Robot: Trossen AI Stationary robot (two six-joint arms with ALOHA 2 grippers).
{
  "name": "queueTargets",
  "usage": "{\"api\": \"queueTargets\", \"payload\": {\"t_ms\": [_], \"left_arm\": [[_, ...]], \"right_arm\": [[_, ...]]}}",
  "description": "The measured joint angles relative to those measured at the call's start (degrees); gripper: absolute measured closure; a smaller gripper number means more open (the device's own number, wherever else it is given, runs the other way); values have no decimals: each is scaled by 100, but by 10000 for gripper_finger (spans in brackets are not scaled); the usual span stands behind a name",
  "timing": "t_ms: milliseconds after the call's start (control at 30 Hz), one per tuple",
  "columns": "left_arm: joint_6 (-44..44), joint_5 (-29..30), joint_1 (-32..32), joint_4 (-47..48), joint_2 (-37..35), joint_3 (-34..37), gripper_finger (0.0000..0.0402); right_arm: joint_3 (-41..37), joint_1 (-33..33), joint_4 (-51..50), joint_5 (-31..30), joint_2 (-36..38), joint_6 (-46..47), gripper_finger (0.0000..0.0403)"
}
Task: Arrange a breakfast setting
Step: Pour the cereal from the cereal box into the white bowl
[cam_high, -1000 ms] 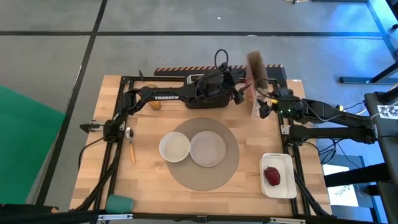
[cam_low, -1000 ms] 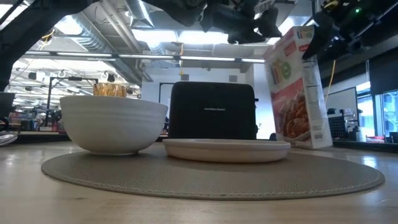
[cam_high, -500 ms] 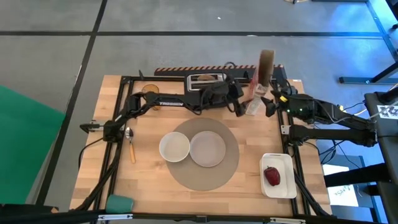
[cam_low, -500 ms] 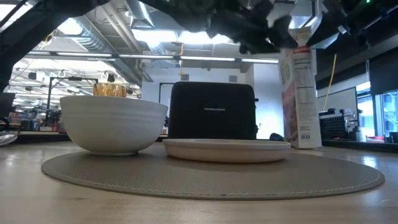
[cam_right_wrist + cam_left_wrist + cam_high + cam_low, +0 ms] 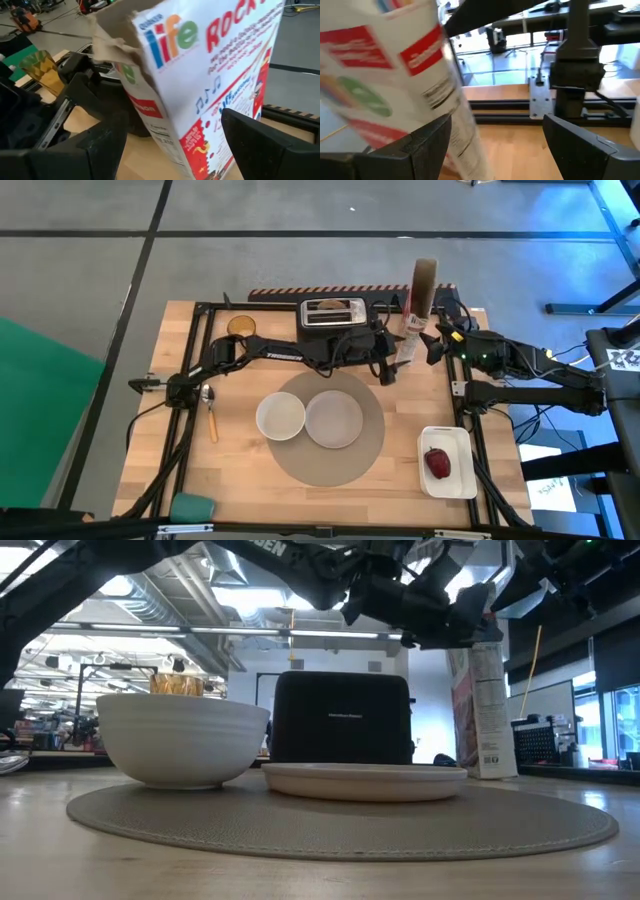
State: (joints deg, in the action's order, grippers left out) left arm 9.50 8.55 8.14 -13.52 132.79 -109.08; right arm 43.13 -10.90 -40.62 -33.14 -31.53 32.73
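Note:
A grey round mat lies mid-table and carries a white bowl and a small white plate. An amber tumbler stands far left, and a wooden-handled spoon lies at the left. A red fruit lies on the white tray. A cereal box stands upright on its base at the far right. My left gripper is open just left of the box. My right gripper is open, and the box stands just beyond its fingertips. My left gripper has one finger right beside the box's narrow side; I cannot tell whether it touches. My right gripper comes level from the table's right, its fingers close to the box's upper part; I cannot tell whether they touch.
A black toaster stands at the far edge left of the box, with something tan in its slots. A teal object lies at the near left corner. Bare wood shows in front of the mat and to its left.
The cereal box, tilted a second ago, has been turned about and now stands upright on the table. My left gripper has drawn back from over the toaster toward the table's near edge, which uncovers the toaster.

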Motion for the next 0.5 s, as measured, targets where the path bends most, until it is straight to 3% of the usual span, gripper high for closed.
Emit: {"api": "queueTargets", "payload": {"t_ms": [167, 367, 500], "left_arm": [[-3, 697, 59, -158, 2, 0, 92], [-201, 252, 342, -648, 233, 0, 92], [-237, -526, 461, -790, 465, -109, 92]], "right_arm": [[0, 0, -18, 124, -2, 7, 95], [0, 0, -20, 73, -74, 9, 95], [0, 0, -17, 65, -189, 17, 95]]}}
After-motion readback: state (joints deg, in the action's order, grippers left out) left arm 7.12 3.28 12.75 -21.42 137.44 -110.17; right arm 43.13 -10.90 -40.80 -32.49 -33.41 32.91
